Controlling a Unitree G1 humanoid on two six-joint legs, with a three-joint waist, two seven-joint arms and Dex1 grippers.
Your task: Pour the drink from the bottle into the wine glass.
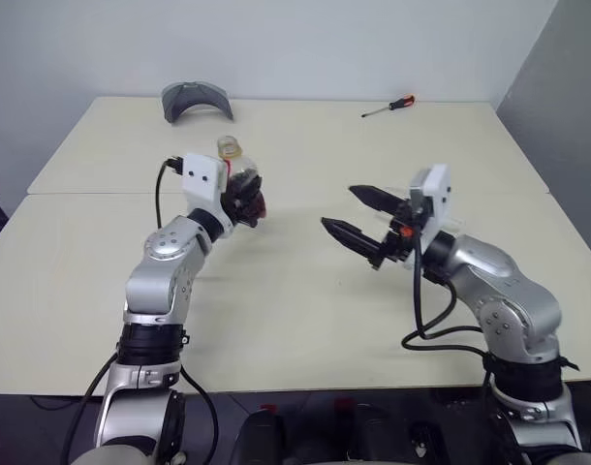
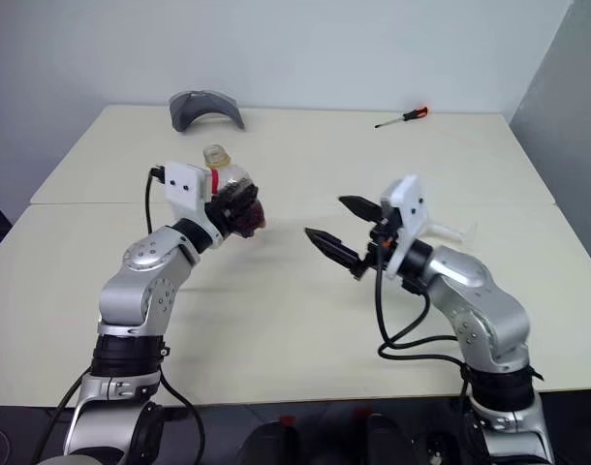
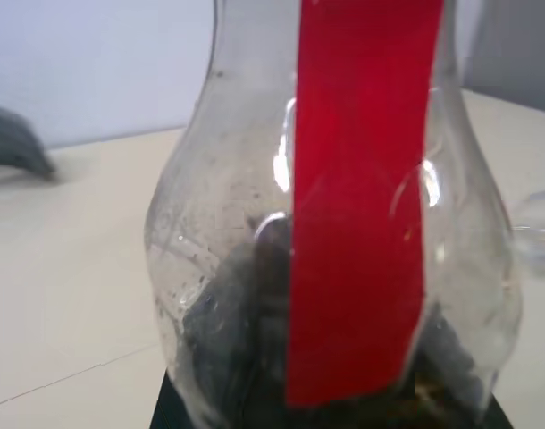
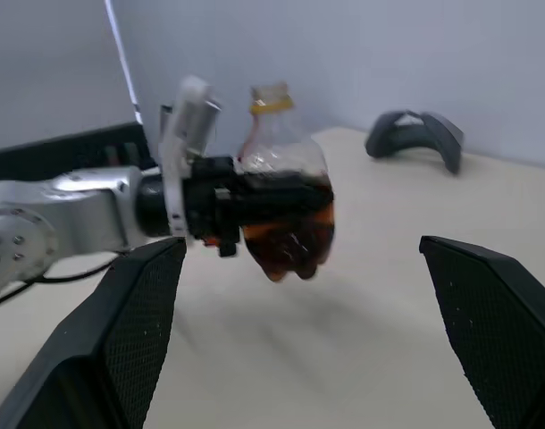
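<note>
The bottle (image 2: 228,184) sits clamped upright in the left gripper (image 2: 239,206), lifted; right gripper (image 2: 346,230) gapes empty; we judge pouring pending, wine glass (image 2: 451,231) at three o'clock

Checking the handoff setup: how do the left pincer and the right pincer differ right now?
The left pincer is shut on the bottle, lifted off the table; the right pincer is open and empty. The left pincer points away from the robot, the right pincer toward the bottle. Both are black and raised above the table.
</note>
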